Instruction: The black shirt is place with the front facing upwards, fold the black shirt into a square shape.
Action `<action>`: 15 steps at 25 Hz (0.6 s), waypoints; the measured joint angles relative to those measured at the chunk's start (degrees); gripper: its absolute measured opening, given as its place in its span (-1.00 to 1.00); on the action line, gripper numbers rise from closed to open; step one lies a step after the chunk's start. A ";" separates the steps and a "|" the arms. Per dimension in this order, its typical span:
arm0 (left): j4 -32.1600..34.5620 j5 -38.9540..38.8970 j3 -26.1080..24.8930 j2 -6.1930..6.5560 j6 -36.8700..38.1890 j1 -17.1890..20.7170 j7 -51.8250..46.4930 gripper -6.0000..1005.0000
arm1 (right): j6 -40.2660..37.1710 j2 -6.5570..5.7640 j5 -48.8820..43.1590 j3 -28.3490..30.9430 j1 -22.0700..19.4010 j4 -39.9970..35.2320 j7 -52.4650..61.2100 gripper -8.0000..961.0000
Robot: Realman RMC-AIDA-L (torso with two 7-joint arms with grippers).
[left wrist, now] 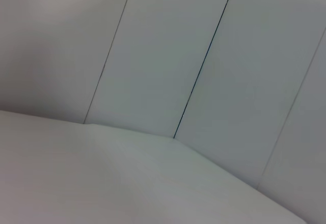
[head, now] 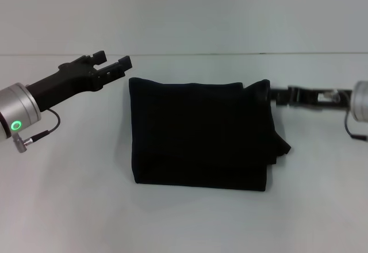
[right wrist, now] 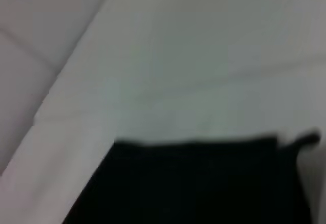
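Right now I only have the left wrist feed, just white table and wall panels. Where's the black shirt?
Observer: The black shirt lies folded into a rough rectangle mid-table, in the head view.
Operator: Left gripper near it?
Observer: The left gripper hangs open, off the shirt's far left corner, not touching cloth.
Operator: And the right?
Observer: The right gripper sits at the shirt's far right corner; whether it grips is unclear.
Operator: Fold clean?
Observer: Not quite: a loose flap sticks out along the right edge, nearer the front.
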 joint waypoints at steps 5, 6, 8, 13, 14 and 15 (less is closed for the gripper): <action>0.00 0.16 0.01 0.40 0.10 0.14 0.24 0.68 | -12.05 -2.35 -6.81 0.30 -0.28 -0.38 7.39 0.62; 0.00 0.19 0.03 0.45 0.11 0.25 0.25 0.68 | -13.31 -2.49 -7.25 0.39 -0.32 -0.37 7.69 0.62; 0.00 0.24 0.07 0.55 0.11 0.60 0.27 0.68 | -15.12 -2.66 -7.54 0.40 -0.44 -0.24 7.86 0.62; 0.00 0.27 0.08 0.59 0.20 1.05 0.36 0.68 | -15.21 -2.11 -10.16 0.08 -0.13 0.31 8.63 0.62; 0.00 0.28 0.09 0.59 0.21 1.09 0.36 0.68 | -14.82 -1.88 -10.84 0.08 0.00 0.35 8.75 0.62; 0.02 0.28 0.09 0.58 0.22 1.16 0.36 0.68 | -14.38 -1.62 -11.33 0.08 0.08 0.36 8.77 0.62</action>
